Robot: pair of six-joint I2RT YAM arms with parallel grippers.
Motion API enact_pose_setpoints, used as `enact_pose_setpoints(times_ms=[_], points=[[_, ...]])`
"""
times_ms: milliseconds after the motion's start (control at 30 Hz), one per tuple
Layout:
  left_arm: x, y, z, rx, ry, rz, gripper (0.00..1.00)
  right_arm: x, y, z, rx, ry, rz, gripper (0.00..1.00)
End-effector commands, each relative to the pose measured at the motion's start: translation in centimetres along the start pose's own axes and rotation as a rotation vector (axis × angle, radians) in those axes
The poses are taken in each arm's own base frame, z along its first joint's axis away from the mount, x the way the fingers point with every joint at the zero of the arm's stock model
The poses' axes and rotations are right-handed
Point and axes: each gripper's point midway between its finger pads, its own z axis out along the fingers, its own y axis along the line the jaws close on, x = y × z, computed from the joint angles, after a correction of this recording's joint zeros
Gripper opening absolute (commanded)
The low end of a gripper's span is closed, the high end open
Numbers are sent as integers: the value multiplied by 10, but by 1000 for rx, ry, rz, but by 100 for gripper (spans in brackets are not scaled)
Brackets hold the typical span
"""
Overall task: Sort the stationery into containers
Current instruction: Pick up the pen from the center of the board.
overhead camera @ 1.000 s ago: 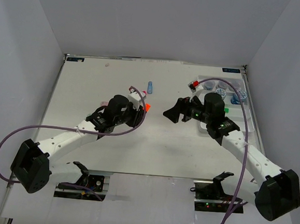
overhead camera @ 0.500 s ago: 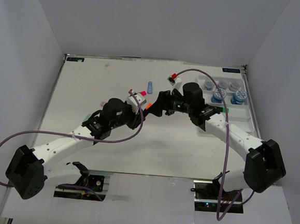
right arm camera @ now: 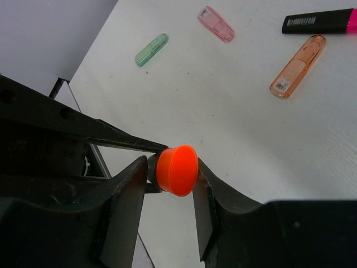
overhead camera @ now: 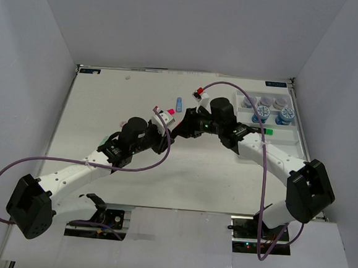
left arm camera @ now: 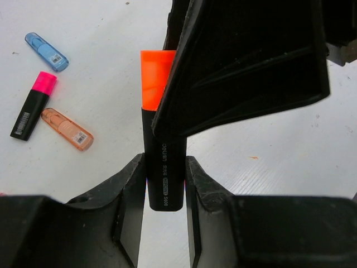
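Swinging in from the tray side over the last second, the right gripper [right arm camera: 170, 184] is now bracketing the orange cap of the black highlighter [left arm camera: 164, 173]. Its jaws are sitting close on either side of the cap, though I cannot tell whether they are pressing yet. The left gripper [left arm camera: 163, 162] is clamping the barrel, holding the marker in the air above mid-table. This looks like a handover in progress. Next, the right jaws need a firm hold before the left ones let go. Farther out, a blue marker [left arm camera: 47, 51], a pink-capped marker [left arm camera: 32, 106] and a pastel orange marker [left arm camera: 67, 128] are lying loose on the table. The white tray [overhead camera: 278, 139], well to the right, is already holding jars [overhead camera: 264, 113].
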Motion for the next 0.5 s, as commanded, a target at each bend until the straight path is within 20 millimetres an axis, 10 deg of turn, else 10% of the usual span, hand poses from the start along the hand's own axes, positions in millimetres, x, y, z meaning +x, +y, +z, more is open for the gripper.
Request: enact_pose_setpoints(times_ms=[0, 200, 467], points=[[-14, -9, -5, 39, -52, 24, 22, -23, 14, -2, -36, -64, -35, 43], [-13, -6, -6, 25, -50, 21, 25, -21, 12, -6, -17, -75, -37, 14], [-10, 5, -1, -50, -24, -50, 79, -20, -38, -35, 178, -160, 1, 8]])
